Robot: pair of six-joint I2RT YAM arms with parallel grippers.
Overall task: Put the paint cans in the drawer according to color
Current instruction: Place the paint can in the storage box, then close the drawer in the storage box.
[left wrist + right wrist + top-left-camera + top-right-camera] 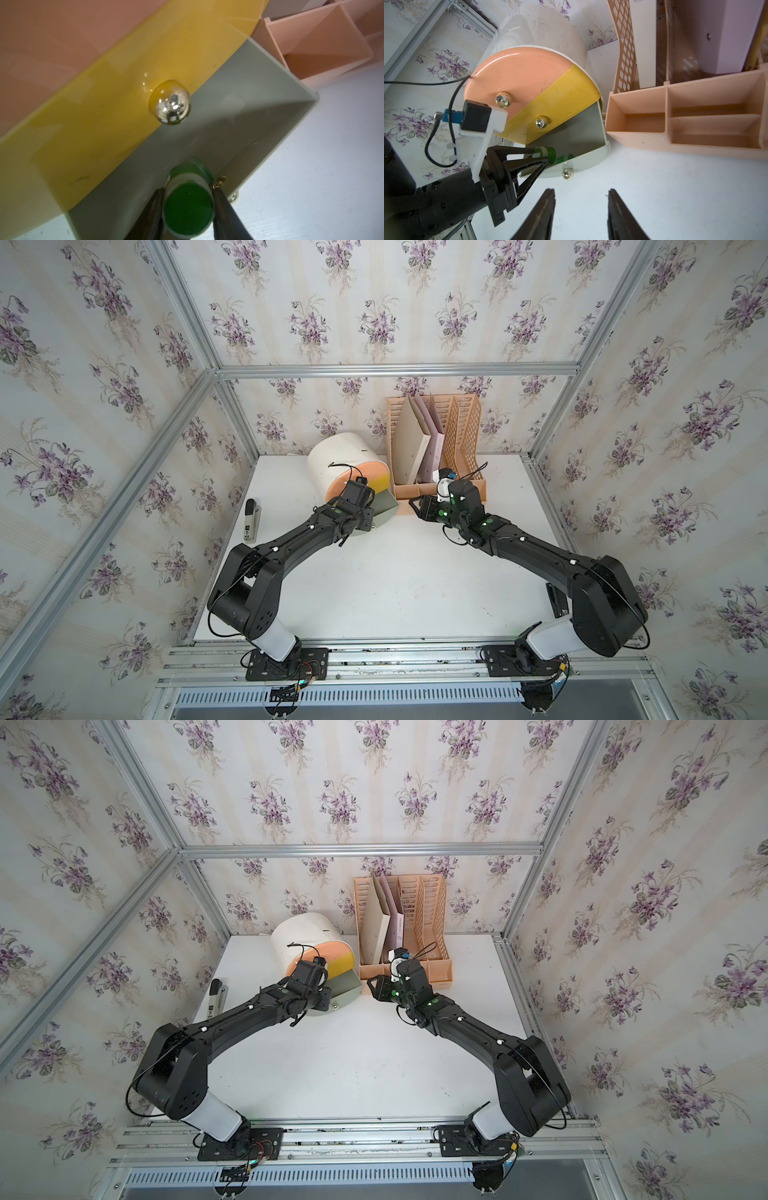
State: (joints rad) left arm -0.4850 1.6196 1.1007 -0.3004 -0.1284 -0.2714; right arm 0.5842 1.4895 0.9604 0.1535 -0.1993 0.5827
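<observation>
paint can [189, 209], close up in the left wrist view, is a tiny round jar with a pale wall and a vivid green round face turned to the camera. a darker green rim shows at its far end. the left gripper [188, 190] is clenched on it, its black fingers [153, 214] pressed to opposite sides. the can sits inside the pulled-out grey-green drawer [249, 116], near its front wall; whether it touches the floor i cannot tell. the right gripper [581, 209] is released, jaws apart with nothing between them, above the white table [395, 580] just beside that drawer. behind the open drawer come the yellow front [104, 116] with its gold knob [170, 101], then the peach front [62, 41], both closed, in the white rounded drawer chest [336, 452]. a peach file rack [461, 435] stands beside the chest at the back wall. a stapler [250, 520] lies well apart on the left.
</observation>
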